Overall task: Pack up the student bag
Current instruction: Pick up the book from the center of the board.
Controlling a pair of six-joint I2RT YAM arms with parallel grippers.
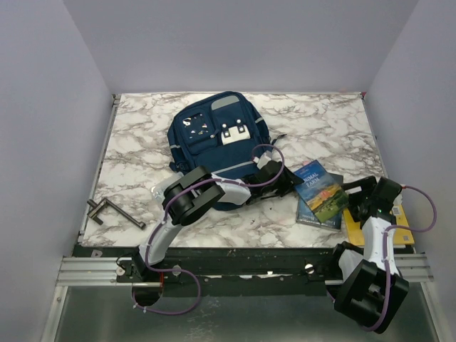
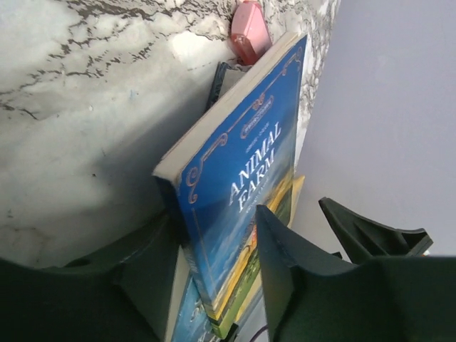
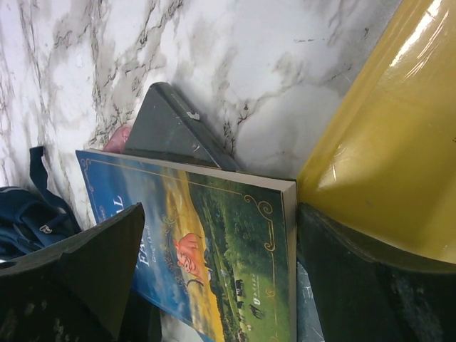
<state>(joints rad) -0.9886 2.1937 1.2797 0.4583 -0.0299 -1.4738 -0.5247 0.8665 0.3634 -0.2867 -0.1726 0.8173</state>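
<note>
The navy student bag [image 1: 212,139] lies flat at the back middle of the table, front pockets up; a corner of it shows in the right wrist view [image 3: 28,214]. My left gripper [image 1: 291,182] reaches right, past the bag's lower edge, and is closing on the left edge of a blue "Animal Farm" book [image 1: 320,189], one finger under it and one on its cover [image 2: 242,171]. The book rests tilted on a darker book [image 1: 308,214]. My right gripper [image 1: 358,197] is open and empty at the book's right side, and the book's cover [image 3: 214,242] shows between its fingers.
A yellow flat item [image 1: 381,222] lies under the right arm near the front right edge. A pink object [image 2: 249,28] lies behind the books. A metal tool [image 1: 114,211] lies at the front left.
</note>
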